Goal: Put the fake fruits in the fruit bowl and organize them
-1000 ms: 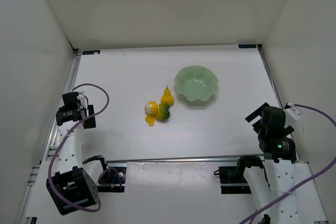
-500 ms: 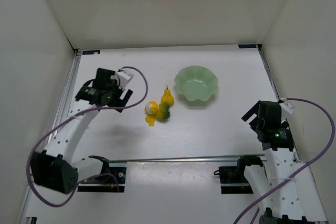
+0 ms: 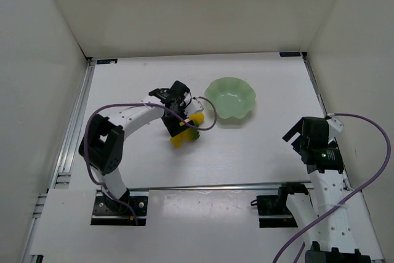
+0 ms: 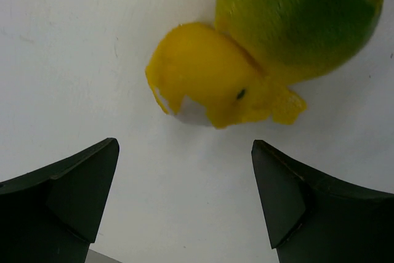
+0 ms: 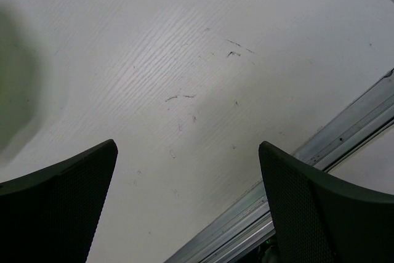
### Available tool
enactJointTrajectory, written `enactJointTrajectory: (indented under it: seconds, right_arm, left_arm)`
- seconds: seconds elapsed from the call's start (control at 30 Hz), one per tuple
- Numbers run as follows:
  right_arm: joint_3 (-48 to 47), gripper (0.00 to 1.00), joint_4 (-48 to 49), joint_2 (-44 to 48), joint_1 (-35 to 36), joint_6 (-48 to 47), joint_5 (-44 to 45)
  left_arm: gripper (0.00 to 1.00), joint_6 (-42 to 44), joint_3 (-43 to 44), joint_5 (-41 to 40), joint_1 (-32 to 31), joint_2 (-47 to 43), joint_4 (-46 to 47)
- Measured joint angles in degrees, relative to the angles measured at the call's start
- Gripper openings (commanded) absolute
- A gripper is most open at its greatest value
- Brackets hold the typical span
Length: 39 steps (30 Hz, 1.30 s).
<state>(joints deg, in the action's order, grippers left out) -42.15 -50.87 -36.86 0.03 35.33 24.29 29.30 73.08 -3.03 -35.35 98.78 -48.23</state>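
My open left pincer (image 4: 184,149) is the nearer one: the yellow-and-white fruit (image 4: 203,78) lies just ahead of its tips, upper centre.

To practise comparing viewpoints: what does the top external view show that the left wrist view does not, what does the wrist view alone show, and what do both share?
Only the top view: the empty fruit bowl and the right arm, off to the side.
Only the wrist view: the white patch on the yellow-and-white fruit, and the left gripper with jaws open, short of that fruit.
Both: that fruit lying against the green-yellow fruit on the white table.
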Motion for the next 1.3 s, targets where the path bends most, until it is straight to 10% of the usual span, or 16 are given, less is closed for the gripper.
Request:
enactJointTrajectory:
  seconds: [0.27, 0.47, 0.63, 1.03, 1.3]
  right_arm:
    - [0.0, 1.00, 0.0, -2.3, 0.1, -0.6, 0.3]
    - [0.0, 1.00, 0.3, -4.2, 0.1, -1.3, 1.3]
    - [0.0, 1.00, 1.0, -5.4, 0.1, -1.4, 1.5]
    - [2.7, 1.00, 5.1, -6.6, 0.1, -1.5, 1.0]
    - [2.7, 1.00, 7.9, -10.8, 0.1, -1.4, -1.1]
  left_arm:
    - [0.95, 0.1, 6.2, 0.6, 0.1, 10.0, 2.9]
    - [0.55, 0.8, 6.1, 2.4, 0.4, 11.6, 2.7]
    - [0.41, 0.2, 7.6, 3.5, 1.5, 12.1, 1.7]
    - [0.43, -5.9, 16.3, -5.8, 3.1, 10.5, -2.2]
    - [0.44, -7.4, 44.6, -10.1, -5.8, 16.4, 0.0]
